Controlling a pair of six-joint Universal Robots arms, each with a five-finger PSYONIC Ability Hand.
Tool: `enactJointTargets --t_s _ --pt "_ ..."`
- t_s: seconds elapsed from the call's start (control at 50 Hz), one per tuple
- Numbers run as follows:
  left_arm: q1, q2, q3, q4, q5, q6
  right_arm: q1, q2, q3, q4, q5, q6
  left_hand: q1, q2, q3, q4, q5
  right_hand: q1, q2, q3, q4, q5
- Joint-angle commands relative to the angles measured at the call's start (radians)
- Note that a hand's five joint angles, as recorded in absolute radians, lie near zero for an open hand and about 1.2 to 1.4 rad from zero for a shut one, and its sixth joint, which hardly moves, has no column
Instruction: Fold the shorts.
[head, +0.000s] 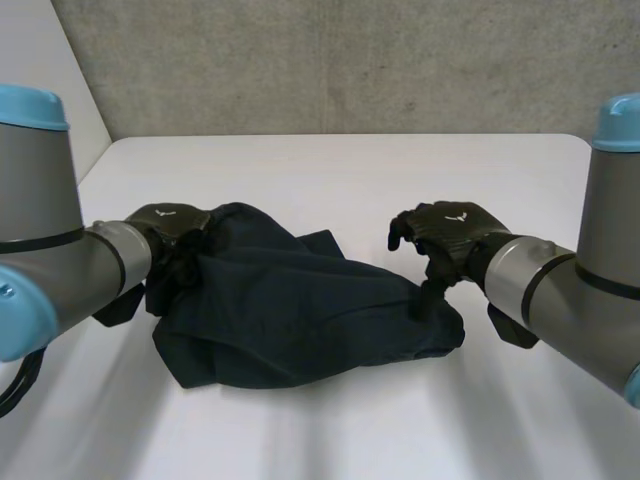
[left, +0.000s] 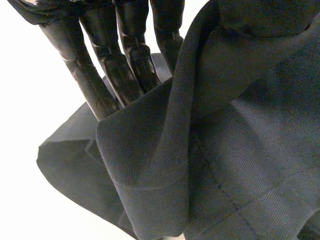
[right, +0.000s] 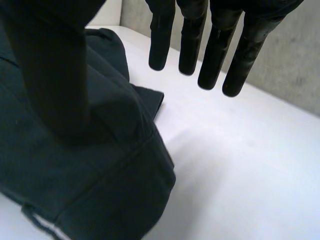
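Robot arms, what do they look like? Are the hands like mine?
Each arm is a thick grey tube, the left arm and right arm, with a rounded light-blue cap and thin black rings. The left hand and right hand are black, with a small pale mark on the back and long, slim black fingers.

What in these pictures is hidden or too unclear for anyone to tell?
Left wrist view: the fold of shorts held up by the left hand covers its thumb and fingertips.
Right wrist view: the thumb tip of the right hand, pressing the shorts, is blurred, dark on dark.
Head view: the shorts lie bunched, so waistband and leg openings cannot be told apart.
Head view: the picture's edge cuts off the table's near side.
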Motion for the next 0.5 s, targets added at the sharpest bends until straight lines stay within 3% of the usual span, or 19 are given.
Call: enactJointTargets --t_s 0.02,0.26,0.3,0.38,0.4,0.5 --pt "-0.006 -0.069 0.062 -0.034 -0.002 -0.003 -0.045 -0.002 0.045 0.098 -0.072 0.015 0.270 0.199 0.208 0.195 0.233 -0.087 -0.145 -0.142 -0.137 -0.151" --pt "-0.010 -0.071 0.030 -0.037 0.003 0.000 -0.042 0.072 0.052 0.092 -0.092 0.013 0.270 0.199 0.208 0.195 0.233 -0.043 -0.102 -0.099 -0.093 -0.107" --pt "-0.007 -0.072 0.025 -0.037 0.004 0.003 -0.042 0.104 0.040 0.090 -0.097 0.012 0.270 0.199 0.208 0.195 0.233 0.077 0.018 0.021 0.027 0.013" --pt "-0.002 -0.075 0.023 -0.040 0.004 0.010 -0.040 0.172 -0.023 0.097 -0.098 -0.002 0.270 0.199 0.208 0.195 0.233 0.850 0.792 0.794 0.800 0.786" --pt "-0.002 -0.077 0.025 -0.041 0.004 0.010 -0.040 0.181 -0.032 0.098 -0.101 -0.008 0.270 0.199 0.208 0.195 0.233 0.951 0.893 0.896 0.901 0.887" --pt "-0.002 -0.123 0.052 -0.057 0.003 0.030 -0.020 0.239 -0.098 0.152 -0.117 -0.111 0.270 0.199 0.208 0.195 0.233 0.975 0.916 0.919 0.925 0.911"
